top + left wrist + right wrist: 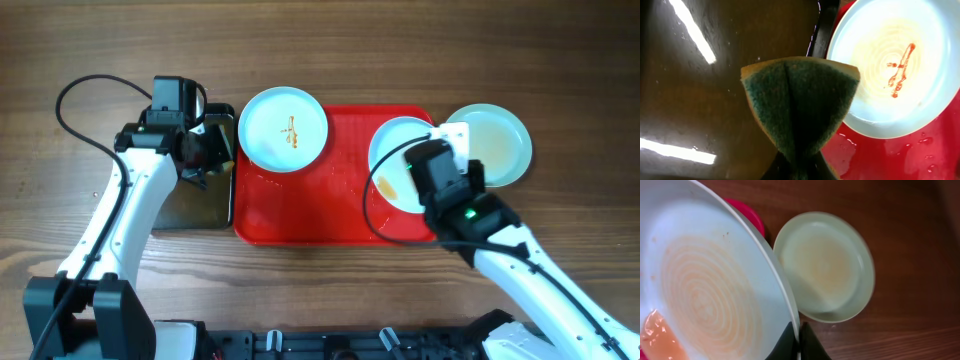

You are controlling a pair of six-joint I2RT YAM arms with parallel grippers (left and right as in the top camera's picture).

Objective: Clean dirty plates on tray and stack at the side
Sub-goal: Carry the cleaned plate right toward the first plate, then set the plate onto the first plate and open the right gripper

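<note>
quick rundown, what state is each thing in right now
left gripper: shut on the sponge
sponge: pinched and folded, above the black tray
right gripper: shut on the middle plate's rim
left plate: dirty, sauce smear, on the red tray's corner
middle plate: orange smear, gripped
right plate: no smear, on the table beside the tray
red tray: wet
black tray: wet

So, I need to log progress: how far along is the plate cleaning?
Looks done: one plate sits on the table beside the red tray, no smear visible. In hand: the right gripper pinches a second plate's rim, orange residue on it; the left gripper holds the sponge. Left: the third plate, at the tray's corner, shows a red smear.
</note>
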